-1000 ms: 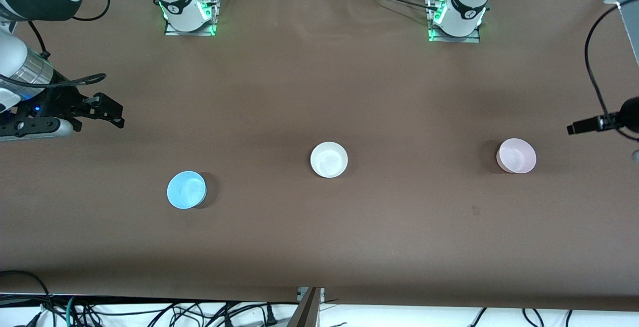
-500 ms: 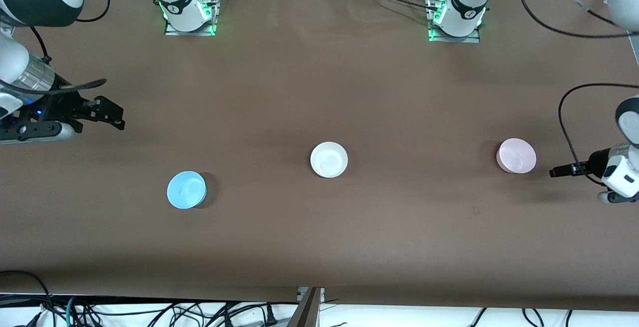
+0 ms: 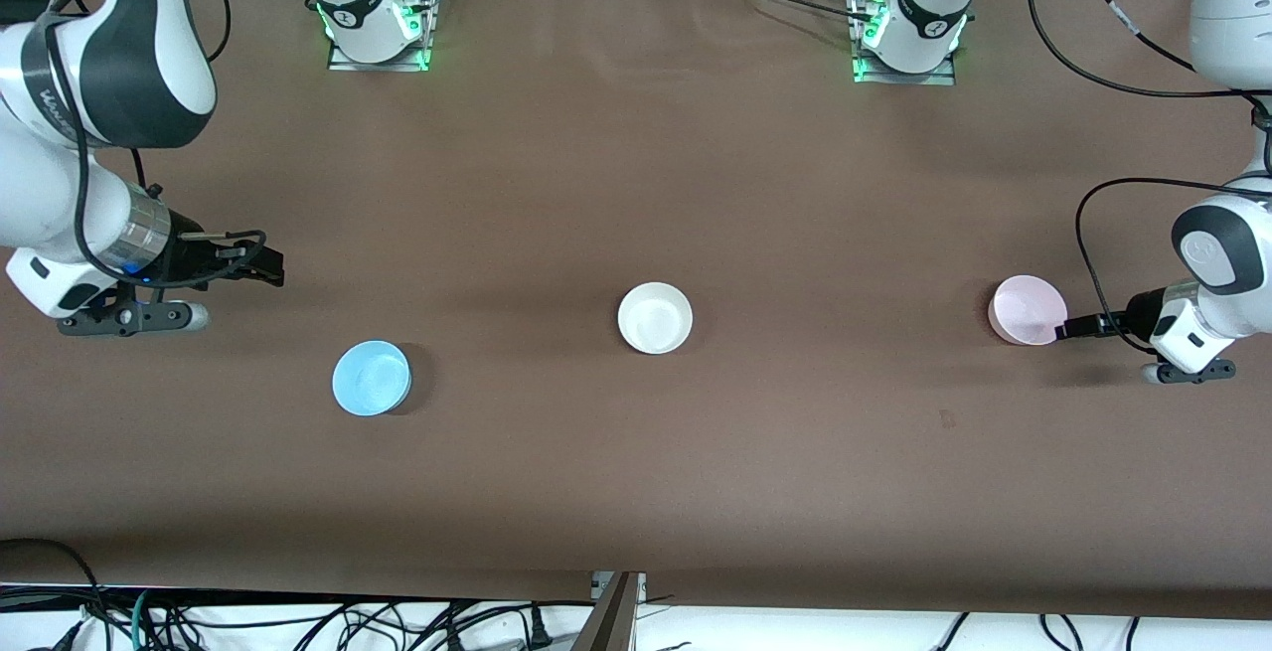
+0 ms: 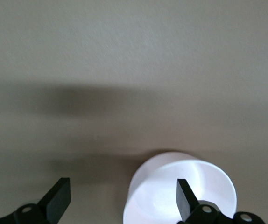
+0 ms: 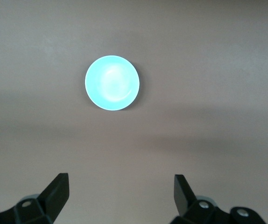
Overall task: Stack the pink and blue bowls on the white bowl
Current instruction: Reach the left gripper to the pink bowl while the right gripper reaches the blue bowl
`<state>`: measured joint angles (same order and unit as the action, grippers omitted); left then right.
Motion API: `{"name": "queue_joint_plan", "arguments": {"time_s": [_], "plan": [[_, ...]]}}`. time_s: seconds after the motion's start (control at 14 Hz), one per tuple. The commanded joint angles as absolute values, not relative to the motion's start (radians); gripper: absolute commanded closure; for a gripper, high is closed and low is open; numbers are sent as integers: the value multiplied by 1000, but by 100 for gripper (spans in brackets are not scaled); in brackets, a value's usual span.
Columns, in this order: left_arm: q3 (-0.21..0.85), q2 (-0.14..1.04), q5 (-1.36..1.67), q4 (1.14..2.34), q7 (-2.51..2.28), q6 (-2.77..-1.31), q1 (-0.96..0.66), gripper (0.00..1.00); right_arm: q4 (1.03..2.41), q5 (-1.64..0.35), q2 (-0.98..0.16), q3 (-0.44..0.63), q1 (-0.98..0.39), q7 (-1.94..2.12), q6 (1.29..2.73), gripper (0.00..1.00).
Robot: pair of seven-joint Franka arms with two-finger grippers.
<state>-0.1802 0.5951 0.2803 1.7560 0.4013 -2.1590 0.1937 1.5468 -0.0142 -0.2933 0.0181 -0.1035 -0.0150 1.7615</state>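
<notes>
Beside L gripper [image 3: 1065,330], pink bowl [image 3: 1028,309] upright

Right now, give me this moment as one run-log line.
left gripper: open, at pink bowl | right gripper: open, above table near blue bowl | white bowl: empty, nothing stacked

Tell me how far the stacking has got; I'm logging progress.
Nothing is stacked yet: the white bowl, pink bowl and blue bowl sit apart on the table. In hand: the open left gripper is at the pink bowl's rim; the open right gripper hangs above the table near the blue bowl. Both placements remain.
</notes>
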Motion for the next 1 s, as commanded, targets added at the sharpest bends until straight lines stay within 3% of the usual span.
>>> {"name": "queue_joint_plan", "arguments": {"time_s": [0.0, 0.5, 0.64, 0.71, 0.93], "plan": [[-184, 526, 304, 1847, 431, -2171, 181, 27, 1543, -6, -375, 14, -92, -11, 1820, 1], [-189, 529, 304, 1910, 436, -2242, 179, 30, 1536, -9, -635, 14, -104, -11, 2178, 2], [-189, 529, 304, 1910, 439, -2247, 178, 47, 1537, -8, -676, 14, -107, -14, 2227, 5], [-189, 528, 302, 1904, 448, -2240, 176, 65, 1543, -8, -690, 14, -107, -11, 2243, 7], [-196, 528, 304, 1902, 449, -2232, 173, 80, 1549, -6, -712, 14, -106, -3, 2249, 13]]}}
